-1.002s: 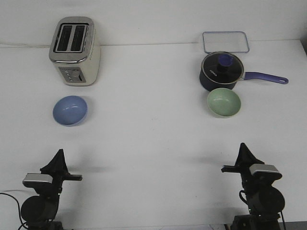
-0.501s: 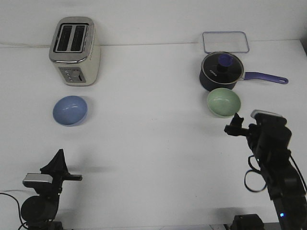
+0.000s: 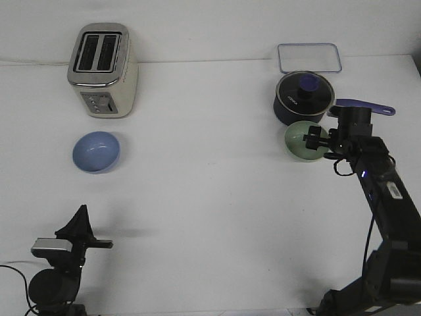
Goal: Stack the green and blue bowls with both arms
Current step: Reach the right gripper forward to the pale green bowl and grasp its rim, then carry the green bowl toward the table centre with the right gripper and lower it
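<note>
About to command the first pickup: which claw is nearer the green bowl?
Right. The right claw hangs over the green bowl, by its near right rim. The left claw is parked low at the table's near left, far across from it.

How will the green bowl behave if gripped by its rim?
The green bowl looks rigid, so it likely keeps its shape. Its glossy surface suggests the right end effector could slip. The rounded underside may let it rock or slide toward the saucepan close behind it.
</note>
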You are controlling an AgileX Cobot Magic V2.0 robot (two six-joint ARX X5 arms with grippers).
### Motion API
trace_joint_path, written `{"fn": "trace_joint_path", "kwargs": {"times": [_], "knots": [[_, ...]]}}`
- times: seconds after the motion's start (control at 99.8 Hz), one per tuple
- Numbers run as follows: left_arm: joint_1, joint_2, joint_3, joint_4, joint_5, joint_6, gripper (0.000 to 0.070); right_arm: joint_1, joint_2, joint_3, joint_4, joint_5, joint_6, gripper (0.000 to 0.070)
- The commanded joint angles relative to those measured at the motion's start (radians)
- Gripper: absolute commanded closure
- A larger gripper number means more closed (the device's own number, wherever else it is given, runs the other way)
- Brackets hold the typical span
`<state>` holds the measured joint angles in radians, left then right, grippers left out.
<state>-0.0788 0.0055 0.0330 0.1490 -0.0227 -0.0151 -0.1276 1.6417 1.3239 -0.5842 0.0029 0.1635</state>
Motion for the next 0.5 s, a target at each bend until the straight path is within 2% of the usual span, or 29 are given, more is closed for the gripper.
{"fn": "trace_joint_path", "kwargs": {"times": [0.0, 0.16, 0.2, 0.281, 0.401, 0.471, 0.491], "knots": [[-0.001, -0.002, -0.019, 0.010, 0.000, -0.005, 0.0687, -0.009, 0.076, 0.043, -0.002, -0.008, -0.014, 0.0138], [-0.001, -0.002, -0.019, 0.010, 0.000, -0.004, 0.0687, -0.012, 0.169, 0.066, 0.006, -0.011, -0.014, 0.0149], [-0.001, -0.002, -0.019, 0.010, 0.000, -0.005, 0.0687, -0.014, 0.182, 0.066, 0.014, -0.016, -0.015, 0.0196], [-0.001, -0.002, -0.019, 0.010, 0.000, -0.004, 0.0687, -0.014, 0.196, 0.066, 0.021, -0.030, -0.016, 0.0365], [-0.001, -0.002, -0.019, 0.010, 0.000, -0.005, 0.0687, -0.015, 0.210, 0.066, 0.029, -0.031, -0.011, 0.0400], [-0.001, -0.002, -0.019, 0.010, 0.000, -0.005, 0.0687, -0.017, 0.216, 0.066, 0.024, -0.033, -0.010, 0.0516], [-0.001, -0.002, -0.019, 0.010, 0.000, -0.005, 0.0687, -0.017, 0.219, 0.066, 0.023, -0.033, -0.010, 0.0570]]}}
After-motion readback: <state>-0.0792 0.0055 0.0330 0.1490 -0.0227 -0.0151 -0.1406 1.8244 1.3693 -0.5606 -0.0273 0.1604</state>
